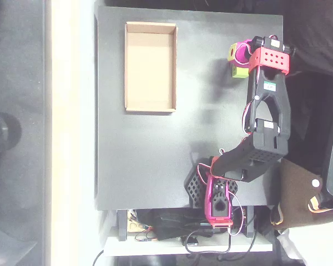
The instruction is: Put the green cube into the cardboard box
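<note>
The cardboard box (150, 66) lies at the upper left of the black table, a shallow tan tray with nothing inside it. Far to its right, near the table's right edge, the magenta gripper (239, 60) points down at the table. The green cube (240, 72) shows as a small lime block just below the magenta fingers, partly hidden under them. A yellow square patch (232, 54) sits on the gripper's left side. The fingers are seen from above, so I cannot tell whether they are closed on the cube or how wide they stand.
The black and magenta arm (269, 111) runs down the right side to its base (217, 197) at the table's lower edge. Cables (172, 230) hang below the base. A wide stretch of black table (144, 160) lies between box and arm.
</note>
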Controlling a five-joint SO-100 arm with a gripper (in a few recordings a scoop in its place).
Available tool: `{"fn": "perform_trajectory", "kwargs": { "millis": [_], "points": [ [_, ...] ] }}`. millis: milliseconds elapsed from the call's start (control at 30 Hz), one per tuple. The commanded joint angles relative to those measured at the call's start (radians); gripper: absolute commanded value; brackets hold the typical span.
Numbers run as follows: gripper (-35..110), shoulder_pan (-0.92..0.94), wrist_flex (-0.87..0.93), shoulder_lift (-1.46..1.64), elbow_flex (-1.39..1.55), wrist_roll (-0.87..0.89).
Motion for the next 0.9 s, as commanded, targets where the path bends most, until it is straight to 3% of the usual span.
{"fn": "perform_trajectory", "kwargs": {
  "millis": [0,867],
  "points": [
    [37,0.008,0.011,0.023,-0.002,0.014],
    [36,0.003,0.012,0.025,0.086,0.006]
  ]
}}
